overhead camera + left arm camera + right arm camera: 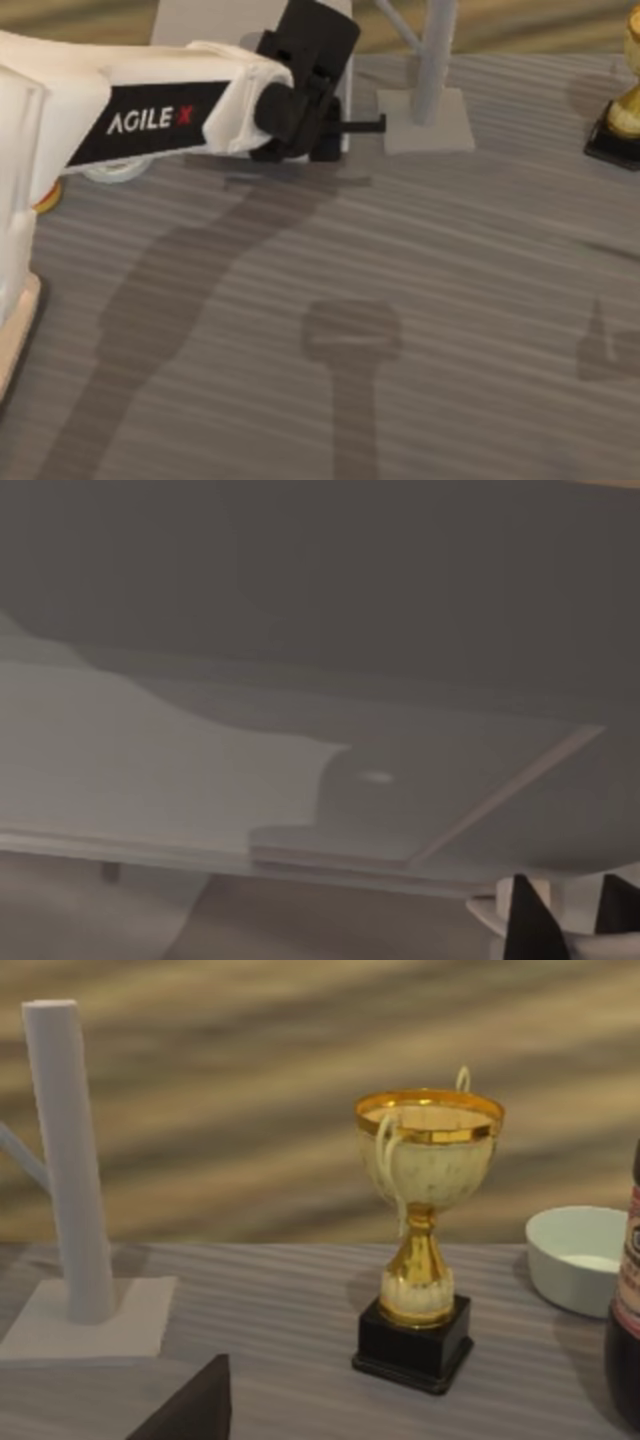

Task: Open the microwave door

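Top view shows the left tool (330,110) reaching across the tabletop (400,280) to the microwave (205,20) at the top edge; whether it grips anything I cannot tell. Close beside stands a grey pole stand (428,110). A gold trophy (625,105) sits far right.

Left wrist view fills with the microwave door (200,770).

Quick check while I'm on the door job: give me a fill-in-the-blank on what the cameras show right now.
1. The hand at the microwave belongs to the ___ arm.
2. The gold trophy stands on a ___ base.
3. The bowl beside the trophy is ___ in colour.
4. In the top view, the pole stand sits between the microwave and the ___.

Missing words: left; black; white; trophy.
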{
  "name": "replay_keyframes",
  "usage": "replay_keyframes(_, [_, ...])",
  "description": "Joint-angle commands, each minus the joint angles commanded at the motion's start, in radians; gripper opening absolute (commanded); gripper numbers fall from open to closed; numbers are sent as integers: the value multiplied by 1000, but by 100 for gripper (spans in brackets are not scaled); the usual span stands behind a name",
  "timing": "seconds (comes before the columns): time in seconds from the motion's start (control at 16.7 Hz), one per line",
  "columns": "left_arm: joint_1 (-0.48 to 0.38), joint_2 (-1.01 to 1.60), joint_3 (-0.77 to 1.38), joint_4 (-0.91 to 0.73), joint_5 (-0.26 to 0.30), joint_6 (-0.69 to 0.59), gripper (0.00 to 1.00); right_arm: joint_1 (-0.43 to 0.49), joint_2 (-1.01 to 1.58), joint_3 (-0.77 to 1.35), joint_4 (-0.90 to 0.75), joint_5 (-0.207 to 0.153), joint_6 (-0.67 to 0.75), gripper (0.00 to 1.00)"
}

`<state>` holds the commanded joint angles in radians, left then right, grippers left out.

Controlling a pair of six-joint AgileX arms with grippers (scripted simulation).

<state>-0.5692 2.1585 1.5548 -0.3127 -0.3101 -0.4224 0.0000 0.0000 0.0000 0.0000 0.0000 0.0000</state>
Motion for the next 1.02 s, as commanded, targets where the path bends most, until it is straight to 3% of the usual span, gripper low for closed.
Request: replay_keyframes(1.02, [-4, -9, -21, 11, 16, 15, 0, 0, 0, 0, 0, 0, 0, 100])
